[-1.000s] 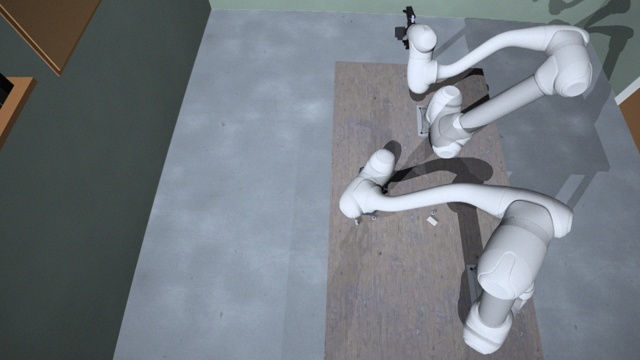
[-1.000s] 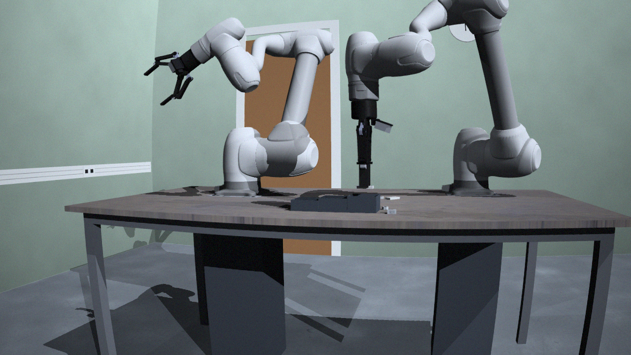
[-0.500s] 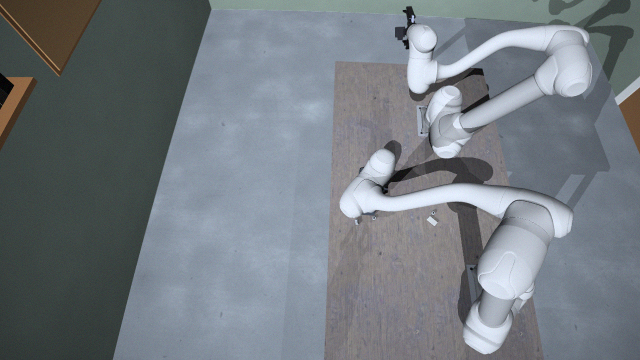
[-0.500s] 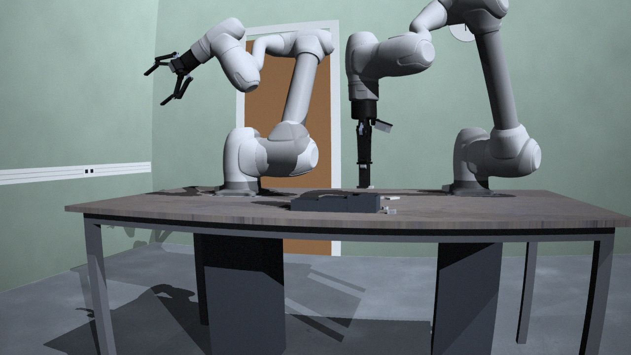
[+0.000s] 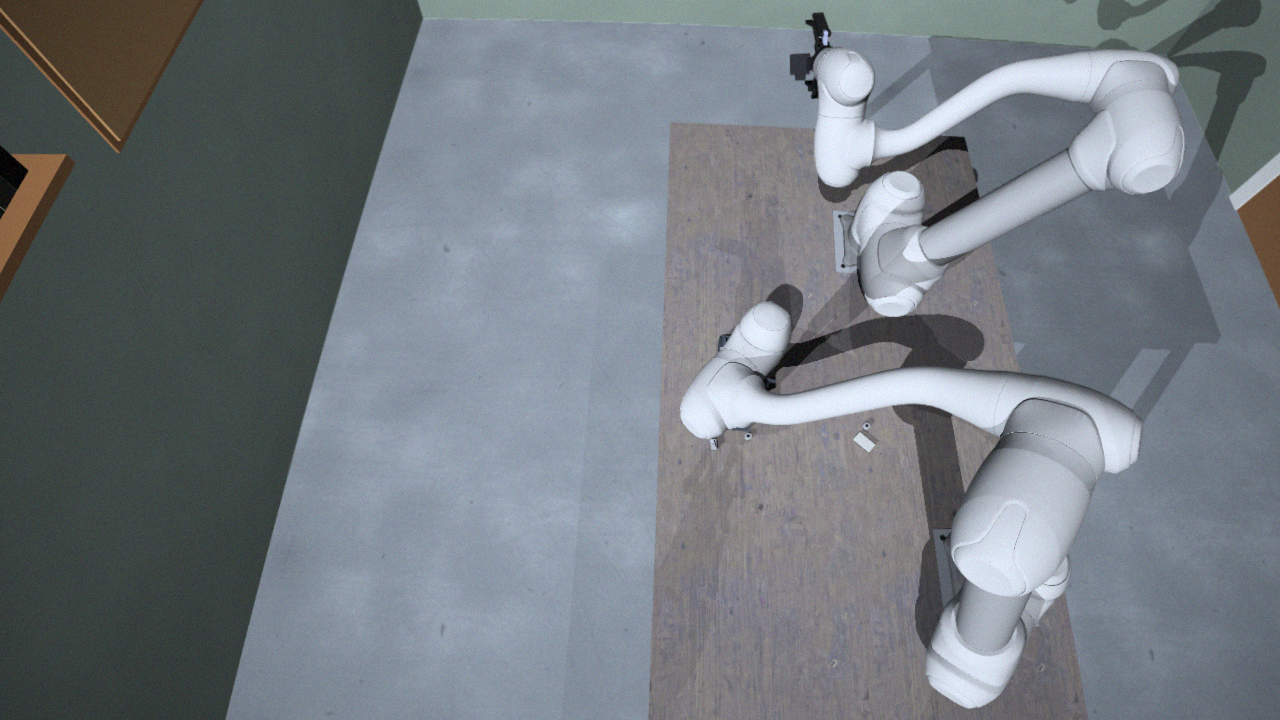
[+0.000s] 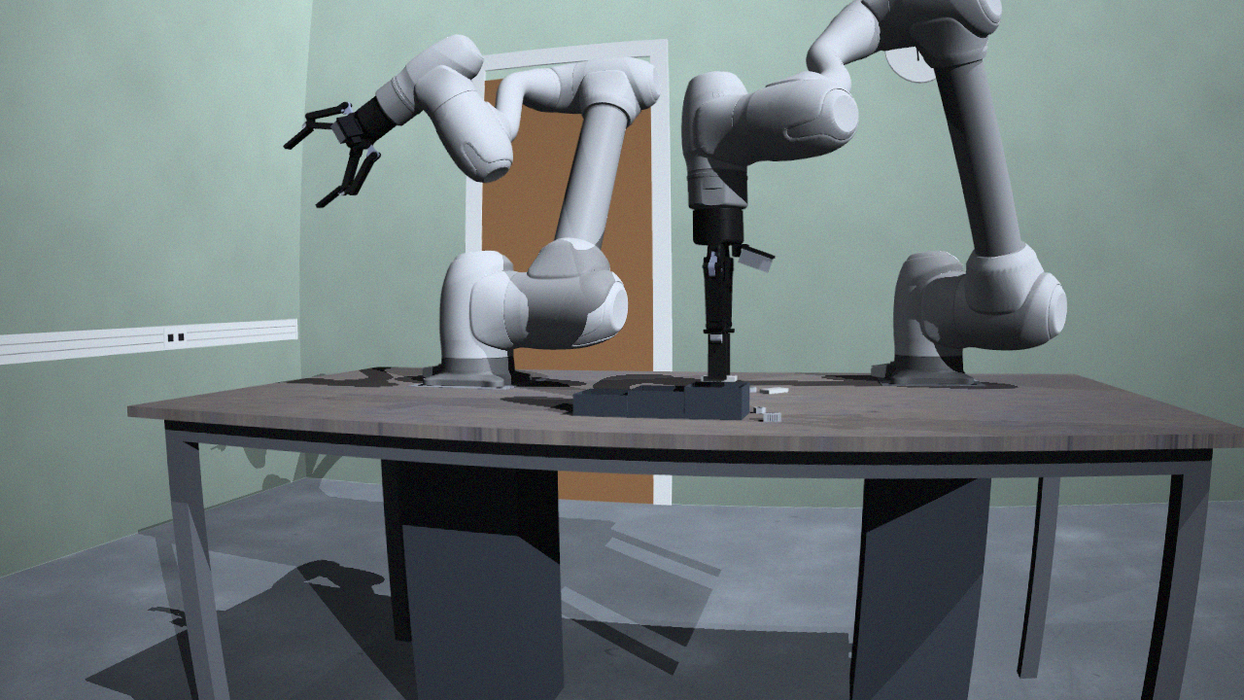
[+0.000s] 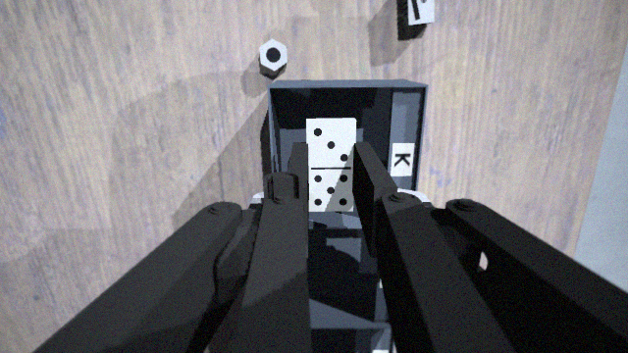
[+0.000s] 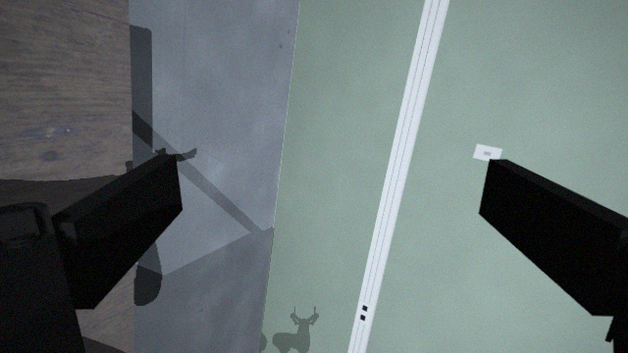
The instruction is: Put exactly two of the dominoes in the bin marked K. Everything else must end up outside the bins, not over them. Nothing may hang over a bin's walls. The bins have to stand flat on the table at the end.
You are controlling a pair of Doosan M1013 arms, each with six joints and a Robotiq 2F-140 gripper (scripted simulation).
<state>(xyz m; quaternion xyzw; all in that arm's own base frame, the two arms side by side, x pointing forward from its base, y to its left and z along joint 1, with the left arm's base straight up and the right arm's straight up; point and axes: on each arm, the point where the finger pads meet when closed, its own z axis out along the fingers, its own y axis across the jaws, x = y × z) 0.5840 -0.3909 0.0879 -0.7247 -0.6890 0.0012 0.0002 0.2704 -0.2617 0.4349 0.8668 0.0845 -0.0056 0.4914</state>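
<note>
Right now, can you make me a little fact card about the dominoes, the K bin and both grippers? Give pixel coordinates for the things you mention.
left gripper (image 6: 718, 375) (image 7: 331, 147): shut on a domino (image 7: 331, 142)
held domino: three dots one end, five the other
bin K (image 7: 348, 83): below the held domino
right gripper (image 5: 812, 55) (image 6: 301, 177) (image 8: 332, 184): open, away from the bins
beside bin K: hex nut (image 7: 273, 55)
inside bin K: partly hidden, cannot tell

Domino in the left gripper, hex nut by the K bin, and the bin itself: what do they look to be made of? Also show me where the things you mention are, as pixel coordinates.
Domino (image 7: 331, 164) in the left gripper (image 7: 330, 166) (image 6: 718, 377): probably matte plastic, flat white with black pips.
Hex nut (image 7: 265, 47): possibly metal, pale grey around a dark hole; painted plastic can't be excluded.
K bin (image 7: 348, 83): likely dull grey plastic, thin even walls.
</note>
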